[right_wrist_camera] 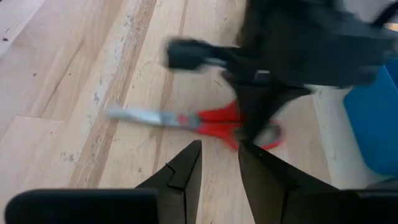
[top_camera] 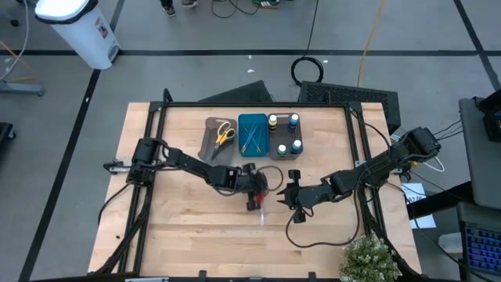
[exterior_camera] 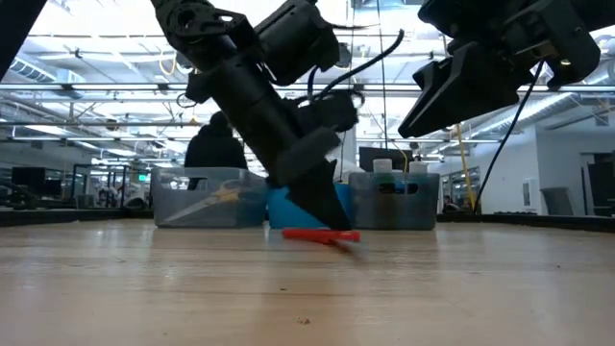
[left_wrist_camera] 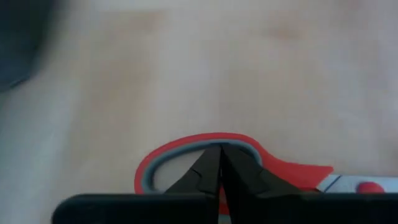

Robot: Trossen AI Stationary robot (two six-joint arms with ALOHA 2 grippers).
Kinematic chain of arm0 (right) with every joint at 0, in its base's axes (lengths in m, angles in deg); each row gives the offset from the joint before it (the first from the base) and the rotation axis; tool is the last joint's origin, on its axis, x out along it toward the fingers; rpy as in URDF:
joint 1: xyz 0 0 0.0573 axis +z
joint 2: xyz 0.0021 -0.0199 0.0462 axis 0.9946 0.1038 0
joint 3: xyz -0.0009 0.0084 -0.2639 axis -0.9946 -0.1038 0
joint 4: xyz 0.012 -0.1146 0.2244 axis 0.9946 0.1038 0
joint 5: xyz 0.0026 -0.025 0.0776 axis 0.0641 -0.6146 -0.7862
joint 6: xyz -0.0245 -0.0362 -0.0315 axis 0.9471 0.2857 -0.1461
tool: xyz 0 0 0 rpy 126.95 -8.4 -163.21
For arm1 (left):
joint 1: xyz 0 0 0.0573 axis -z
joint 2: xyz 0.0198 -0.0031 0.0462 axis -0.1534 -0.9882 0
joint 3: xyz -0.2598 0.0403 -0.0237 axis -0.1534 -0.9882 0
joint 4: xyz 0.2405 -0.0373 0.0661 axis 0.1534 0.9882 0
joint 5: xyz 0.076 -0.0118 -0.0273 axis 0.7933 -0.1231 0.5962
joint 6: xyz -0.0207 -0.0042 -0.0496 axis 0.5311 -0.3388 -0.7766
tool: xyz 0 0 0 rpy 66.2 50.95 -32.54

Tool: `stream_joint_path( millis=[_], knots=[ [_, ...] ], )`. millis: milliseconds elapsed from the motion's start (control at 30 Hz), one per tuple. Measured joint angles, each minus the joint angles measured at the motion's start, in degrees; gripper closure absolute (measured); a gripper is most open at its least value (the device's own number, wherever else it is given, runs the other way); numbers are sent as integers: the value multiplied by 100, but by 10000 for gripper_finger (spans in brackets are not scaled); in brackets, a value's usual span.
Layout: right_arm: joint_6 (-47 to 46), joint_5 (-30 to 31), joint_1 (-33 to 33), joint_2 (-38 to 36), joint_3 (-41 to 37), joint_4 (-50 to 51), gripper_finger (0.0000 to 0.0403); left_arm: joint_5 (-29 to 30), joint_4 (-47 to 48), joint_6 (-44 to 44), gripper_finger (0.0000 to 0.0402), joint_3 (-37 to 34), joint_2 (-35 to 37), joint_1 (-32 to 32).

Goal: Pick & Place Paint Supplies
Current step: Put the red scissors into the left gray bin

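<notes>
Red-handled scissors (top_camera: 257,204) lie flat on the wooden table, near its middle, with the blades (right_wrist_camera: 140,116) pointing toward the near edge. My left gripper (left_wrist_camera: 219,152) slants down onto their handle end (exterior_camera: 322,234) and is shut. My right gripper (right_wrist_camera: 221,158) hangs open above the table just right of the scissors (right_wrist_camera: 208,122), with nothing between its fingers. Yellow-handled scissors (top_camera: 225,132) lie in a grey tray at the back. Thin sticks lie in the blue tray (top_camera: 252,135), and small bottles (top_camera: 283,122) stand in another grey tray. My left gripper comes down slanting from the table's left, and its shut fingertips (left_wrist_camera: 208,165) stand inside the handle's red loop, at the loop's grey inner rim (left_wrist_camera: 219,143). Whether any part of the rim is caught between them, I cannot tell. The scissors lie flat on the table.
Three trays stand side by side at the table's far edge: grey (top_camera: 213,141), blue, grey (top_camera: 284,149). A potted plant (top_camera: 368,258) stands at the near right corner. Bare wood lies to the near left (top_camera: 188,227).
</notes>
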Motion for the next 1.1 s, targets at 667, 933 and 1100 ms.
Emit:
stream_joint_path(
  millis=[667, 933, 1100],
  knots=[
    [-191, 22, -26, 0, 0, -23, 302, -410, 2984, 1761, 365, 956, 344, 838],
    [-195, 20, -26, 0, -2, -37, 302, 59, 2890, 474, 364, 1510, 350, 1455],
    [-195, 20, -26, 0, -1, -41, 302, 1273, 2340, -2679, 364, 1508, 336, 1449]
  ],
)
